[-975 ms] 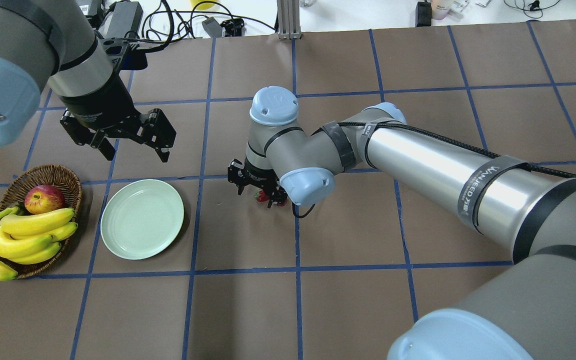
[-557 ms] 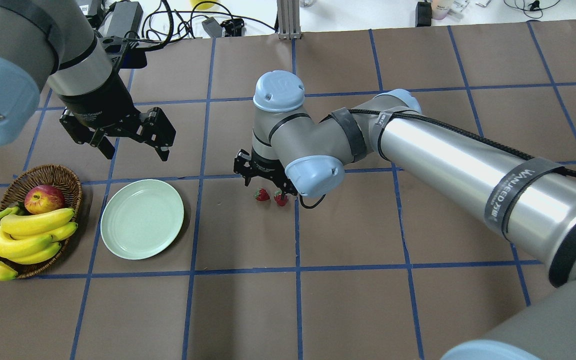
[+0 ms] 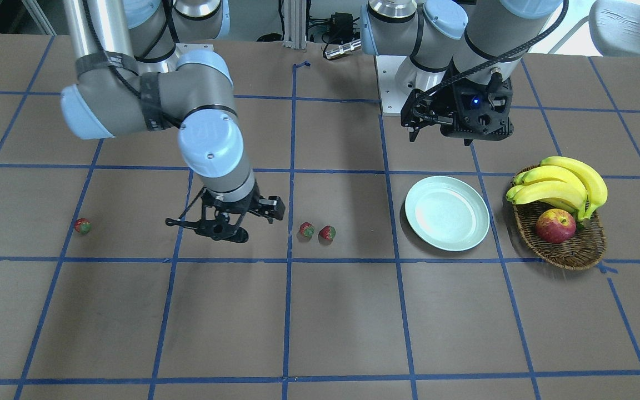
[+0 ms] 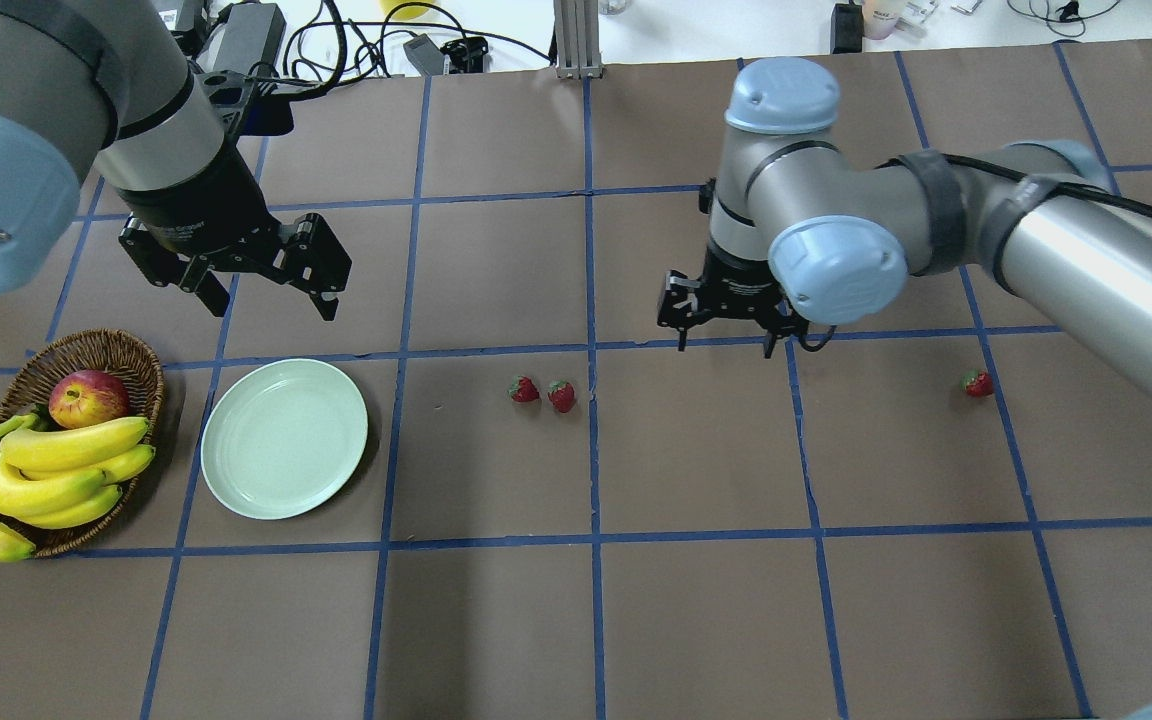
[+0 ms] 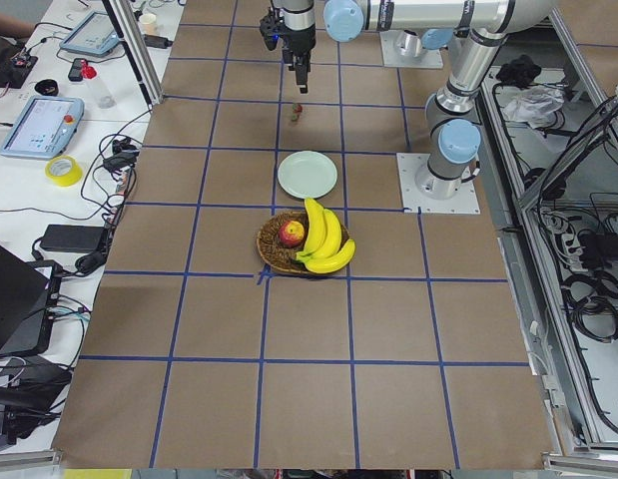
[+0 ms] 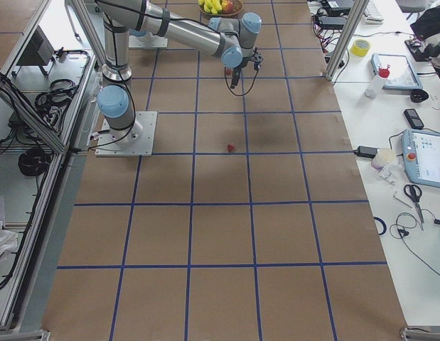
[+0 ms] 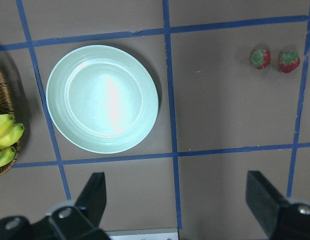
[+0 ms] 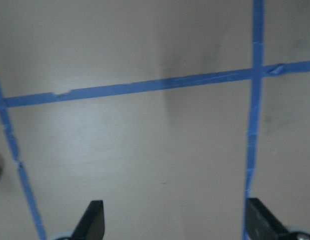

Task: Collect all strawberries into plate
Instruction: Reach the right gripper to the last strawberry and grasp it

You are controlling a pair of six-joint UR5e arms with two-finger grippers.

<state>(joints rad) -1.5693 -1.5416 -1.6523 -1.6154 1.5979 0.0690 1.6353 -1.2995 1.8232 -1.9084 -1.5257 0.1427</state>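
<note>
Two strawberries (image 4: 524, 389) (image 4: 562, 395) lie side by side on the brown table near its middle. A third strawberry (image 4: 978, 383) lies alone far to the right. The pale green plate (image 4: 284, 438) sits bare to the left of the pair. My right gripper (image 4: 724, 345) hangs open with nothing in it, between the pair and the lone berry. Its wrist view has only table and tape between its fingers (image 8: 92, 220). My left gripper (image 4: 271, 312) hovers open behind the plate (image 7: 102, 98), and its wrist view takes in the pair (image 7: 260, 58) too.
A wicker basket (image 4: 141, 365) with bananas (image 4: 56, 470) and a red apple (image 4: 88, 397) stands left of the plate. Blue tape lines grid the table. Cables and small devices lie along the far edge.
My right gripper has lifted away from the two strawberries and swung right, leaving both on the table. The third strawberry has come into sight. The left arm has barely moved.
</note>
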